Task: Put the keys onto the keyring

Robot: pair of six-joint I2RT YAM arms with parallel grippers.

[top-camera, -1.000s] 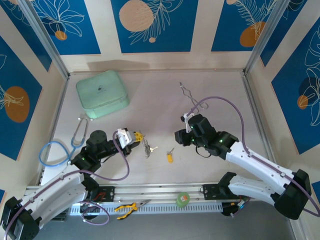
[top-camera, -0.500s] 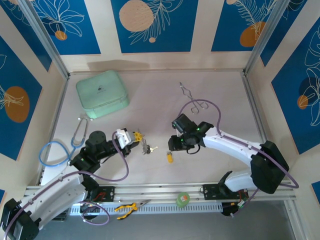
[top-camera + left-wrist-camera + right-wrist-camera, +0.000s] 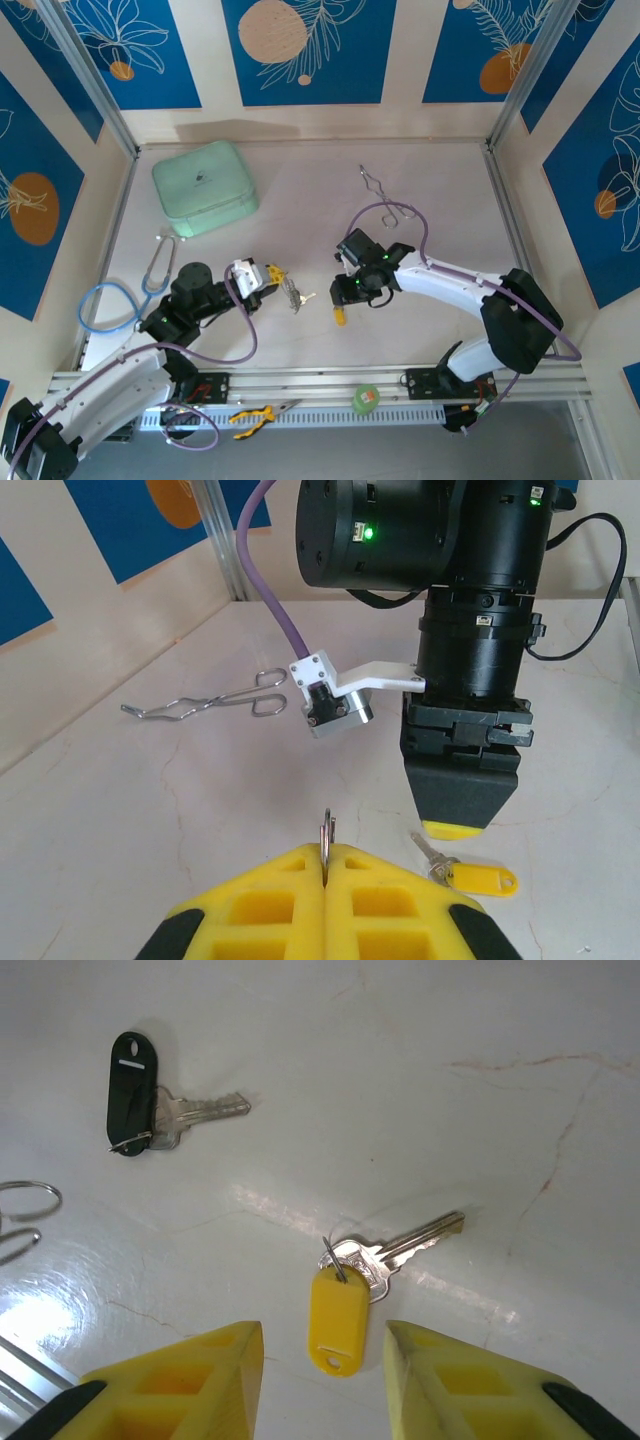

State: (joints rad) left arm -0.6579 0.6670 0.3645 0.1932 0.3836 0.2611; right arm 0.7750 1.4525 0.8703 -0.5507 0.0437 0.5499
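The right fingers (image 3: 322, 1338) stand moderately wide above the table (image 3: 300, 190), one on each side of the yellow-headed key (image 3: 340, 1318). The lower end of its tag sits in the gap between the tips, and its blade angles away to the upper right. Neither tip touches it. The black-headed key (image 3: 133, 1092) lies flat, well apart from the yellow one, with bare table between them.

The left fingers (image 3: 326, 852) are pressed together on a thin upright edge of metal, which looks to be the keyring (image 3: 326, 830) (seen edge-on, so its loop is hard to make out). They face the right arm across a short gap.

The forceps (image 3: 385, 195) lie farther back. A mint-green case (image 3: 203, 187) and a stethoscope (image 3: 130, 290) sit off to the left, nothing crowding the keys.
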